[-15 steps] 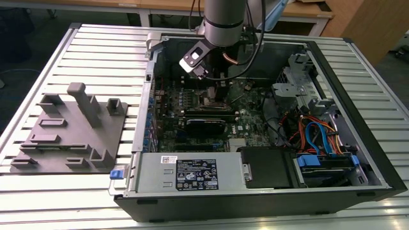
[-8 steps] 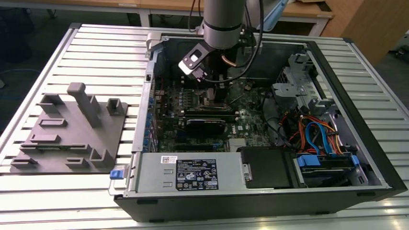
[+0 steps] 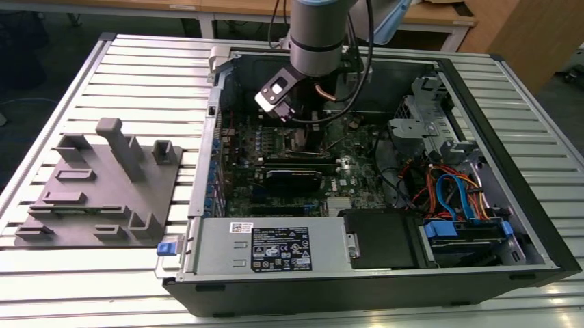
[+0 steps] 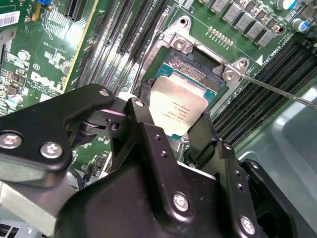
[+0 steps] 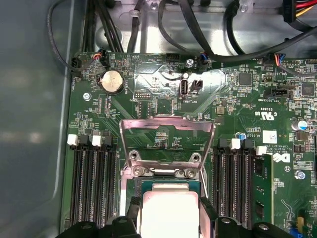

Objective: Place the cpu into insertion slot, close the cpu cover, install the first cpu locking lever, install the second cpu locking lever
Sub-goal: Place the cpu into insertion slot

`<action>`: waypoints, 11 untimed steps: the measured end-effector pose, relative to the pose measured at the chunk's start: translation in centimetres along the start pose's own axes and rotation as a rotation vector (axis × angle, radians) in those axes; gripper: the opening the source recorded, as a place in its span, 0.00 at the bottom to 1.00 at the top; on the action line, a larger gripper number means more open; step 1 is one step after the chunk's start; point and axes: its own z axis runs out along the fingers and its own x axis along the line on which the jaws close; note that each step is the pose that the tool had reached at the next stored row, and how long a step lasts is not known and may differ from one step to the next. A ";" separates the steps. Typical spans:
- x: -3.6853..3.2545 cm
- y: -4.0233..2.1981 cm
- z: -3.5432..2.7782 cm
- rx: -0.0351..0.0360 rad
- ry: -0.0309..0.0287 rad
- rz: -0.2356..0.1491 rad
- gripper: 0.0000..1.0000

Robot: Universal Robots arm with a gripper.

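Note:
My gripper [image 4: 174,110] is shut on the cpu [image 4: 181,99], a flat silver-grey square held by its two opposite edges between black fingers [image 4: 202,131]. The chip hangs tilted just over the insertion slot [image 4: 197,67], whose dark centre and silver rim show beyond it. In the first wrist view the cpu [image 5: 168,206] sits in my gripper [image 5: 169,212] directly before the slot [image 5: 148,184], and the cpu cover [image 5: 166,154] stands raised open behind it. A thin metal locking lever [image 4: 277,89] sticks out free beside the socket. In the exterior view my gripper [image 3: 301,126] is low inside the computer case.
The green motherboard [image 3: 273,181] lies in an open black computer case [image 3: 520,219] with cables and drive bays on the exterior view's right. Long black memory slots [image 5: 94,183] flank the socket on both sides. A grey fixture plate [image 3: 100,184] rests on the slatted table beside the case.

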 end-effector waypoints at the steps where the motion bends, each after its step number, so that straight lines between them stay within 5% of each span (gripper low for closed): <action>1: 0.06 -0.01 0.02 0.0000 0.0000 0.000 0.54; 11: 0.73 -0.31 0.85 0.0000 -0.0016 0.004 0.54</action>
